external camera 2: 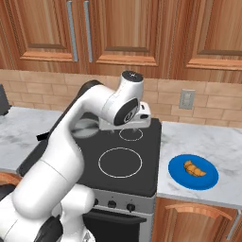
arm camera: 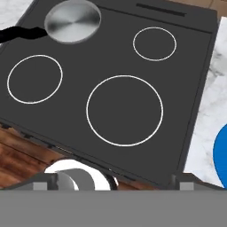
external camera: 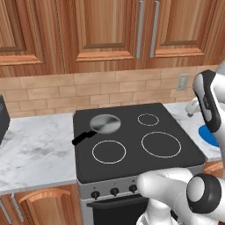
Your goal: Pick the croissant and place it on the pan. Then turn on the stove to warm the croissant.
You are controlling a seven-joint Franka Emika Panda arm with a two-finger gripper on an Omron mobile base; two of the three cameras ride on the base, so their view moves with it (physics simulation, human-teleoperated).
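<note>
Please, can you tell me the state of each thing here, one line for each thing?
croissant: lying on the blue plate, not yet picked.
pan: empty, on the rear left burner of the stove, handle toward the left.
stove: no burner glows.
pincer: above the stove's front part, holding nothing; fingers hardly seen.
cabinet doors: closed.

Pan point(external camera: 104, 124) on stove's point(external camera: 176, 162) back-left burner; croissant point(external camera 2: 194, 168) on plate point(external camera 2: 210, 180) (counter, right of stove)

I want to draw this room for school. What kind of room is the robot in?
It looks like a kitchen. There's a black stove with white ring burners, a small grey pan sitting on it, and wooden cabinets over a marble counter. A croissant waits on a blue plate.
</note>
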